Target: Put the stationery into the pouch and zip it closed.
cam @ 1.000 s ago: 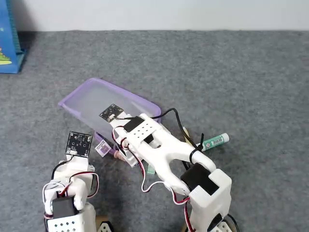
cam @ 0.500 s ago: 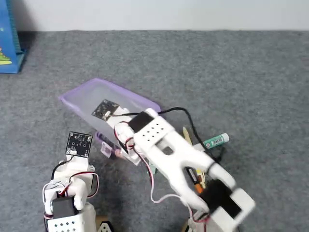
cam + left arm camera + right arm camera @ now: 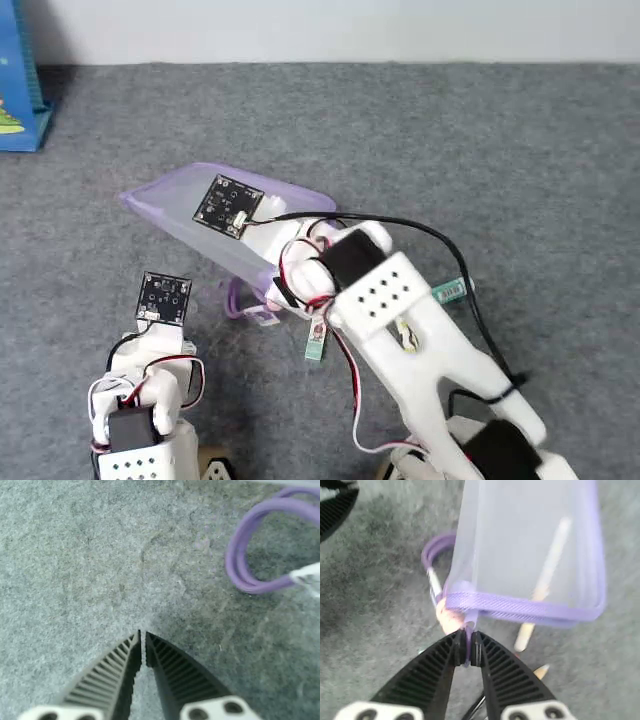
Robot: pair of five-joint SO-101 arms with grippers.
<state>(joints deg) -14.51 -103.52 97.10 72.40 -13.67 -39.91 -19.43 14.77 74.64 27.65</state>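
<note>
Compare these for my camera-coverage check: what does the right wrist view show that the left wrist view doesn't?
Right wrist: the right gripper shut on the pouch edge, a pencil seen through it. Left wrist: the left gripper shut, holding nothing. Both: the purple loop and grey carpet.

The pouch (image 3: pixel 170 212) lies ahead of the left arm (image 3: pixel 150 390); tube (image 3: pixel 451 290) right of it.

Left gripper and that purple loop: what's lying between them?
The stretch is bare: just grey carpet between the left gripper and the purple loop, seen in the left wrist view.
</note>
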